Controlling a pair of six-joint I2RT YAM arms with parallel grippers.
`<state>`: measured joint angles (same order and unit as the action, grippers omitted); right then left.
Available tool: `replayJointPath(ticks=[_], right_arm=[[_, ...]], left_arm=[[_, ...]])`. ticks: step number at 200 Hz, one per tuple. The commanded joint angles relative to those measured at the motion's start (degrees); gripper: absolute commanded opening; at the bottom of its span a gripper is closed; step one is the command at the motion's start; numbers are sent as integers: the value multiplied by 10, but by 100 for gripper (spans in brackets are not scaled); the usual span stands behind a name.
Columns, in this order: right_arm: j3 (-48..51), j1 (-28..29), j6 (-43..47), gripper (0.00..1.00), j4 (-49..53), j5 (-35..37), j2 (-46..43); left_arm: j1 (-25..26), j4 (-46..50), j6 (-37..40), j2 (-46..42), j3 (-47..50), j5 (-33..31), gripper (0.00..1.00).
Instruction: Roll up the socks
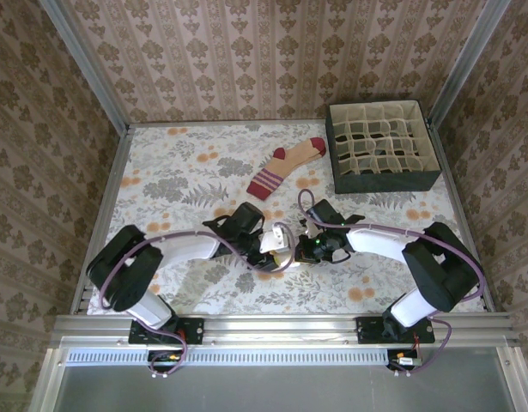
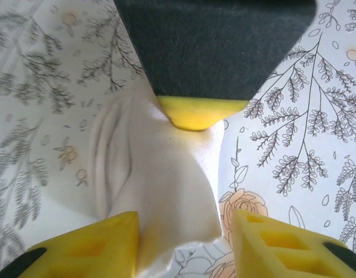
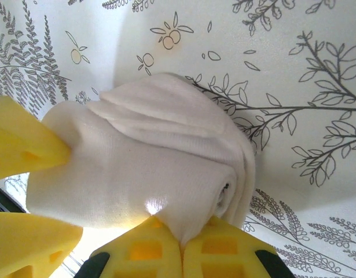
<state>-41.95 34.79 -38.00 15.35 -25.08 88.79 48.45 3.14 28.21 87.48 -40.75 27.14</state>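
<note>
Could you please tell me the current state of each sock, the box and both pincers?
white sock: rolled into a bundle between the two pincers.
tan sock: unrolled, lying flat beside the box.
divider box: upright, open-topped.
right pincer: shut on a fold of the white sock.
left pincer: open, one finger on each side of the white sock.
</note>
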Motion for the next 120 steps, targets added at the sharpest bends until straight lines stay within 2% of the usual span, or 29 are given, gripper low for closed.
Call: replayJointPath(ticks=[1, 19, 57, 120], right_arm=[[11, 5, -13, 0, 57, 41, 37], [6, 5, -11, 0, 62, 37, 42], [-5, 5, -6, 0, 69, 29, 55], [-16, 6, -2, 0, 82, 22, 62]], left_arm=[[3, -74, 29, -51, 41, -30, 47], [13, -111, 54, -90, 76, -54, 49], [59, -191, 119, -137, 132, -148, 51], [74, -193, 138, -72, 119, -153, 51]])
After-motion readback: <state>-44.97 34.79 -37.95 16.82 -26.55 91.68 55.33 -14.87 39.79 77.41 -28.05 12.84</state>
